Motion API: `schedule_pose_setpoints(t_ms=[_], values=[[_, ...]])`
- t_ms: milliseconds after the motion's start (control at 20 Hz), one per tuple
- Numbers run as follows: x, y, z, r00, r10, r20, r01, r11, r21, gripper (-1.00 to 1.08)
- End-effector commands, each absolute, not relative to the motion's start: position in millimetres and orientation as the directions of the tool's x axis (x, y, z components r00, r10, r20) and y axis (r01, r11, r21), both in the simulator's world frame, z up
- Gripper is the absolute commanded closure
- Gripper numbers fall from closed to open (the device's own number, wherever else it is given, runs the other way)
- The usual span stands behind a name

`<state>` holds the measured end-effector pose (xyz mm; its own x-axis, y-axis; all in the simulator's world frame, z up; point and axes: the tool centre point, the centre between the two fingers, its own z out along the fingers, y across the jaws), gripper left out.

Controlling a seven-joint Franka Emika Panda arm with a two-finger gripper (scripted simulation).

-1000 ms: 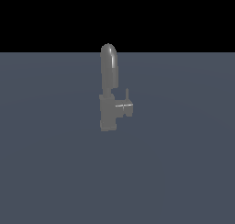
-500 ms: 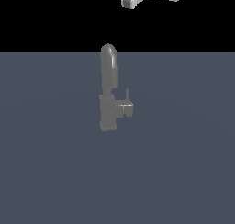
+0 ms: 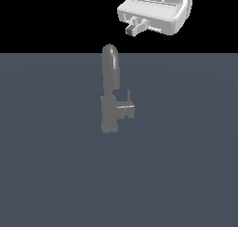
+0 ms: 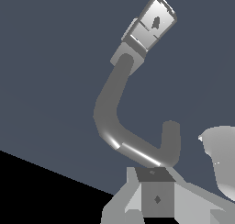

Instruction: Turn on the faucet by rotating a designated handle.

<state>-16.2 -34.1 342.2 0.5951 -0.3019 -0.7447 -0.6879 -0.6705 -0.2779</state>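
In the middle of the flat dark grey table (image 3: 56,175) stands one faucet (image 3: 110,93), with bare table on every side of it, so there is lots of open room all around. The far edge of the table runs straight across the exterior view, and above that edge all is black. The faucet has a tall bent spout at the top and a thick blocky body lower down. A short stub sticks out of the body toward the exterior view's right, and one thin little handle (image 3: 128,96) points up from that stub. The gripper (image 3: 135,28) hangs high up, near the top edge of the exterior view, above the faucet and off to the exterior view's right. It is well apart from the faucet and touches nothing. Its wide white body lies tilted, and a small finger piece pokes down from it. The fingers hold nothing, but I cannot tell if they are spread or pressed together. In the wrist view the faucet (image 4: 120,109) shows as a long curved pipe, with the finger parts close to the camera.
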Motion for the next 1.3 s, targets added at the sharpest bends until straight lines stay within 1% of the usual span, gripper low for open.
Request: schedule_pose_setpoints(t_ms=[0,350,700,1000,1250], values=[[-6,-36,328,0.55,-0.292,-0.782,-0.724,-0.634,-0.273,1.08],[18,-40,283,0.411,-0.247,-0.878,-0.821,-0.52,-0.238,1.08],[38,-41,230,0.249,-0.167,-0.954,-0.906,-0.387,-0.169,1.08],[48,-38,187,0.126,-0.089,-0.988,-0.953,-0.287,-0.096,1.08],[52,-33,161,0.053,-0.035,-0.998,-0.973,-0.226,-0.044,1.08]])
